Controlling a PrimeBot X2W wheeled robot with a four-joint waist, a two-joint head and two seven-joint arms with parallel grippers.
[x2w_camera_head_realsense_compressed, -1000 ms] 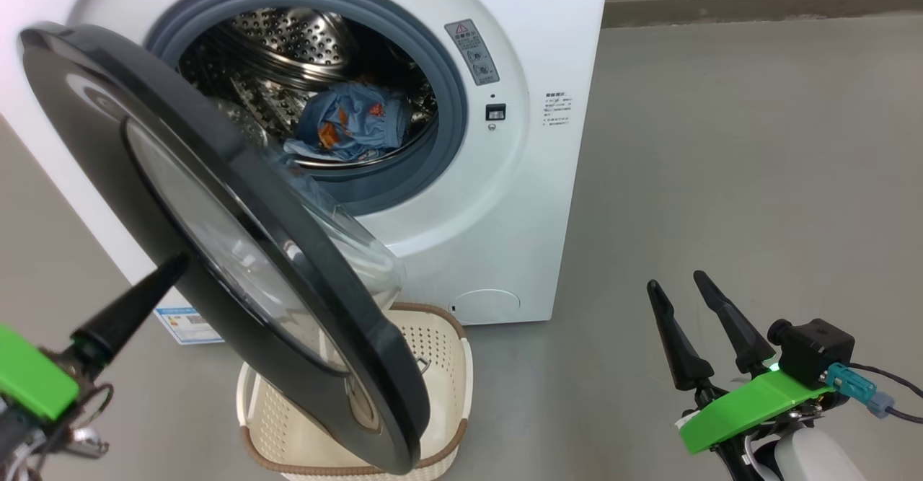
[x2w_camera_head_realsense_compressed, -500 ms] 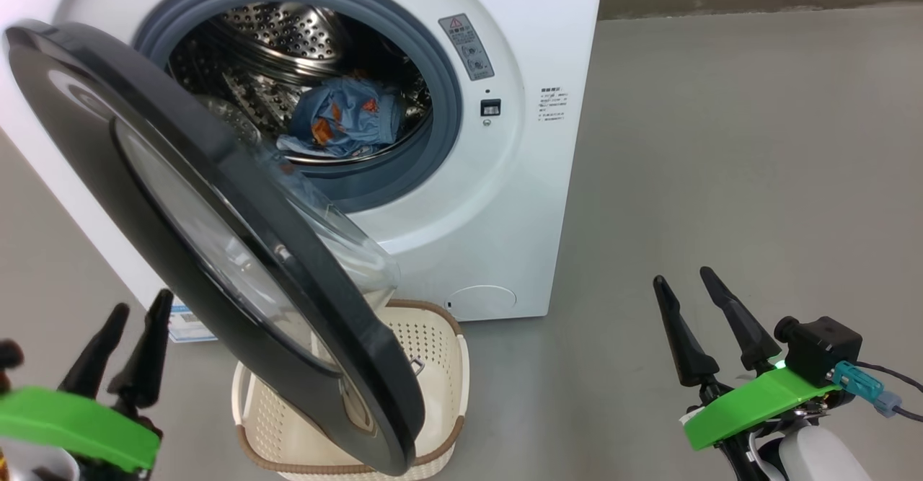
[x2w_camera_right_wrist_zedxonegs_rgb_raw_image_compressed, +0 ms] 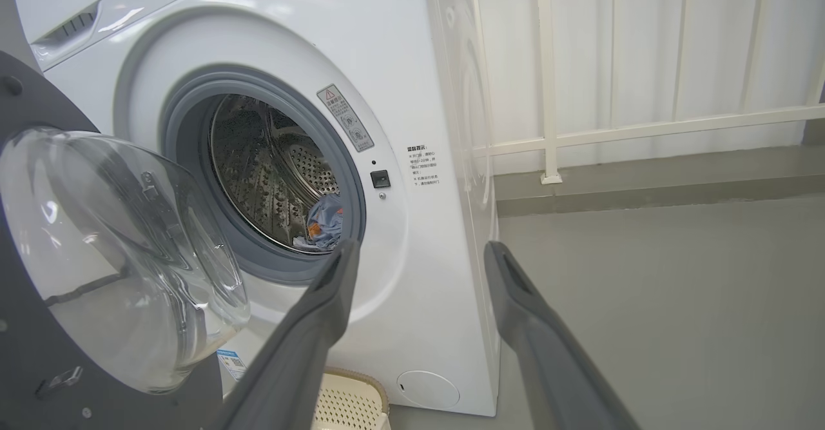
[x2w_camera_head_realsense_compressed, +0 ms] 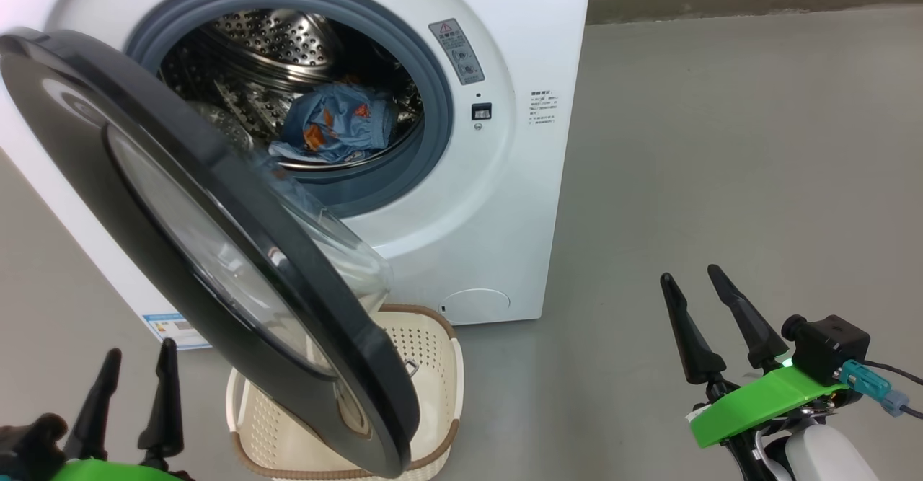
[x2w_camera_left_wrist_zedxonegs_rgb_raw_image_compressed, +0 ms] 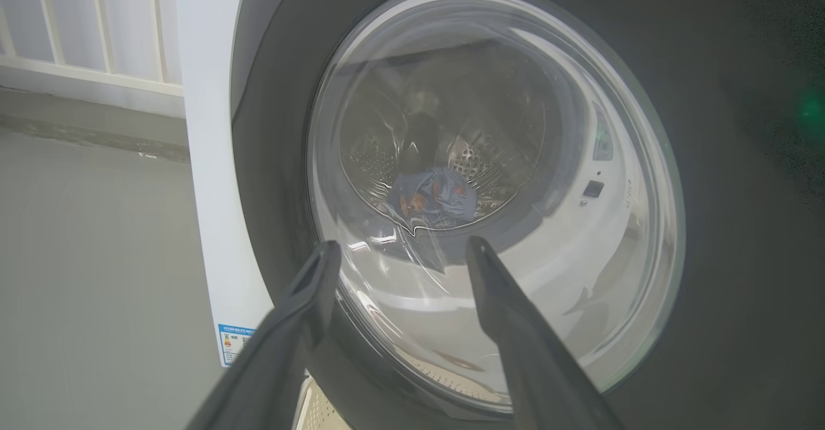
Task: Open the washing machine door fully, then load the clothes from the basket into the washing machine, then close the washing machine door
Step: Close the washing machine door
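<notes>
- Standing clear at the near left, the left gripper (x2w_camera_head_realsense_compressed: pixel 141 350) has drawn back from the outer face of the washing machine door (x2w_camera_head_realsense_compressed: pixel 209 250); jaws spread, empty.
- Right gripper (x2w_camera_head_realsense_compressed: pixel 689 273) unchanged at the near right; jaws spread, empty.
- Door as before: part open, overhanging the basket (x2w_camera_head_realsense_compressed: pixel 425 351) on the floor (x2w_camera_head_realsense_compressed: pixel 721 142).
- Clothes (x2w_camera_head_realsense_compressed: pixel 332 124) lie inside the washing machine (x2w_camera_head_realsense_compressed: pixel 505 200).

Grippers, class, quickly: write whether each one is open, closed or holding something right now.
Left gripper: open, holding nothing, fingers pointing toward the washing machine door.
Right gripper: open, holding nothing.
</notes>
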